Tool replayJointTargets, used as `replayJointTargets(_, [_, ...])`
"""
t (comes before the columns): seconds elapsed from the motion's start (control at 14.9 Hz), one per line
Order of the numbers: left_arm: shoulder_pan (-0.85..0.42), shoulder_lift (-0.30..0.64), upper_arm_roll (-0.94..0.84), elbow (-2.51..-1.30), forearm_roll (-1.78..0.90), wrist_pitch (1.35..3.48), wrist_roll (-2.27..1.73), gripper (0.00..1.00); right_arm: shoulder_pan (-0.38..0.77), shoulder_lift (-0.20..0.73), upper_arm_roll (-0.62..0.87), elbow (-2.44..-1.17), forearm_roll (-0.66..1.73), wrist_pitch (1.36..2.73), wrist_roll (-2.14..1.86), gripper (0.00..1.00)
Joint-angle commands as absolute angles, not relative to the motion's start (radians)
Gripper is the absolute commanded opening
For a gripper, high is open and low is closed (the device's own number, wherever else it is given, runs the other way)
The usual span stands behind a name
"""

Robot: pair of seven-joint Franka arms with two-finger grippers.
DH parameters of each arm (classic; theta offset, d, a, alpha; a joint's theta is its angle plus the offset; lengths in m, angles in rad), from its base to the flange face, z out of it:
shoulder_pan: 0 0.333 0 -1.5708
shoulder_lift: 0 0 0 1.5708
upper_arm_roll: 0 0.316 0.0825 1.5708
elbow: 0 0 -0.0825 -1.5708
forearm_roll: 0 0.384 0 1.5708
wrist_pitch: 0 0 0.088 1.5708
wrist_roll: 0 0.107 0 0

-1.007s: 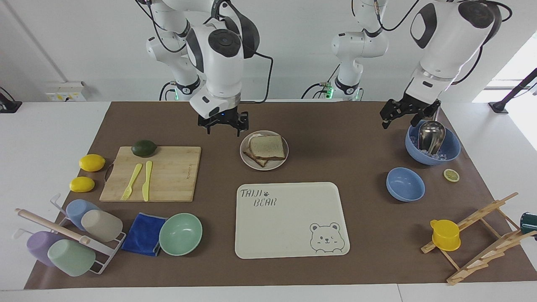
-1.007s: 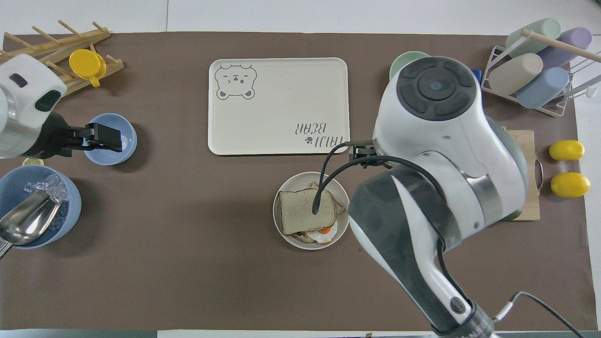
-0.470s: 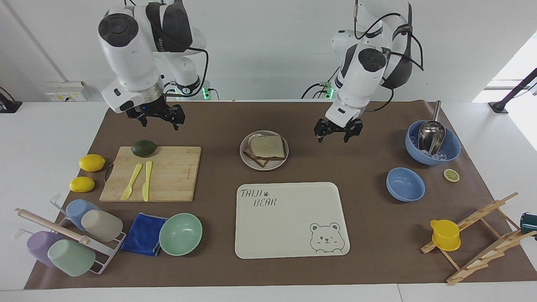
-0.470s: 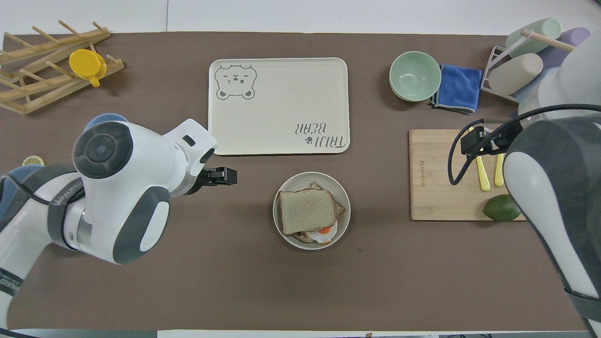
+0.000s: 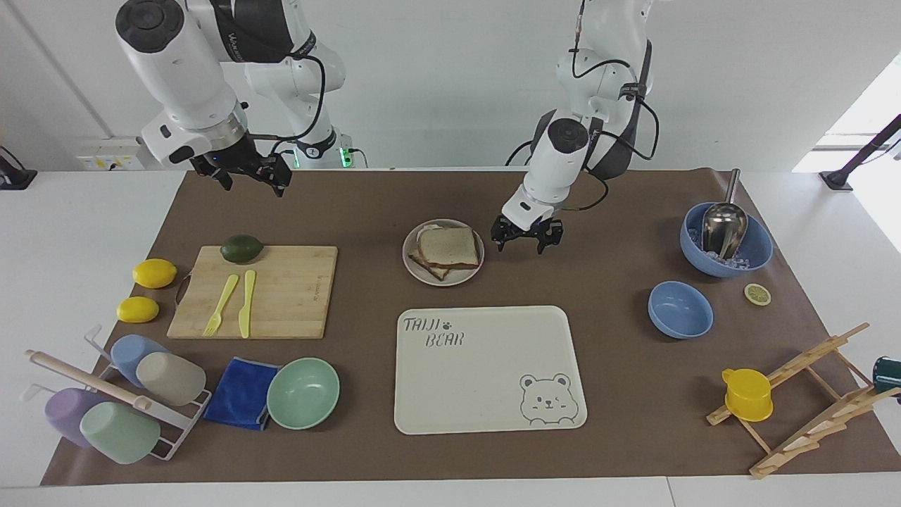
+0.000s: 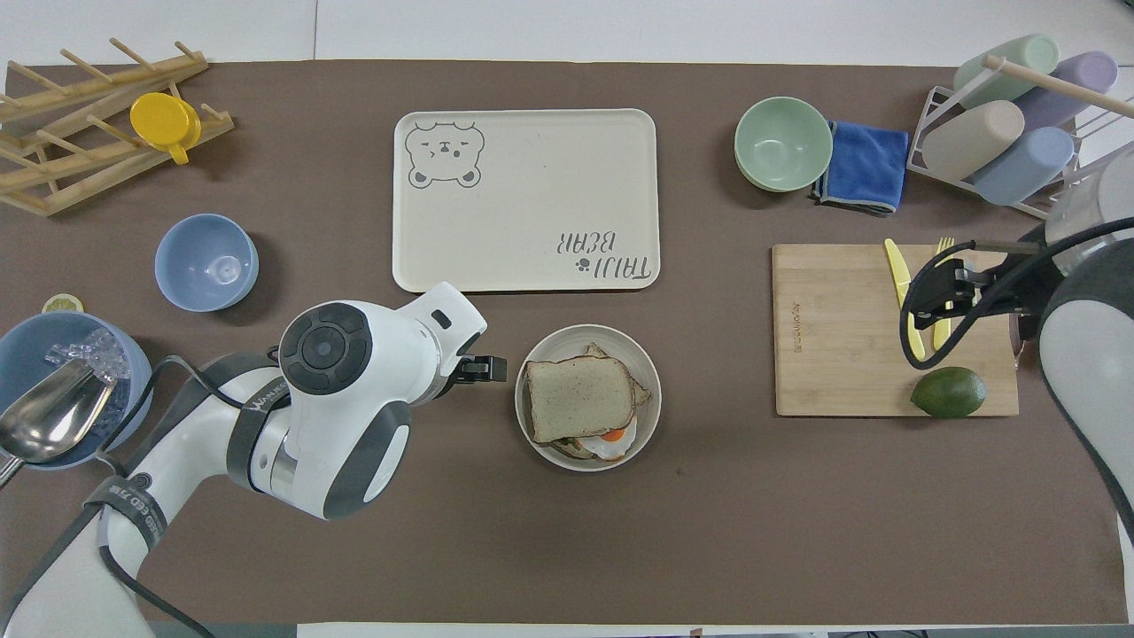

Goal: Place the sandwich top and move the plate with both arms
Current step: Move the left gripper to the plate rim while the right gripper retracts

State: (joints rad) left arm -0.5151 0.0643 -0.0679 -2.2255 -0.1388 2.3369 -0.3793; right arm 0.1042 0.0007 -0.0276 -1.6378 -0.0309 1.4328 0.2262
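Moved since earlier: left gripper (image 5: 526,239), fingers spread and empty, now just beside one plate (image 5: 417,270); right gripper (image 5: 248,174), fingers apart, raised over the mat. One bread slice (image 5: 448,246) lies flat on the plate's sandwich, mid-table.

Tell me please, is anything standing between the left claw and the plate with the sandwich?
Nothing visible. The left claw is low beside the plate, toward the left arm's end of the table, with only bare brown mat between them. The sandwich top already lies on the plate.
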Motion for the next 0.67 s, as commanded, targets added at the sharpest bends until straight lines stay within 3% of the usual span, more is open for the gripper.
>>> replayJointTargets(0.0, [-0.554, 0.101, -0.052, -2.246, -0.161, 2.417, -0.385, 1.00, 0.066, -0.026, -0.020, -1.681, -0.005, 1.442, 0.213, 1.00])
replayJointTargets(0.6, [-0.583, 0.132, -0.054, -2.241, -0.192, 2.434, -0.382, 0.93, 0.043, -0.011, -0.025, -1.672, -0.006, 1.497, 0.203, 1.00])
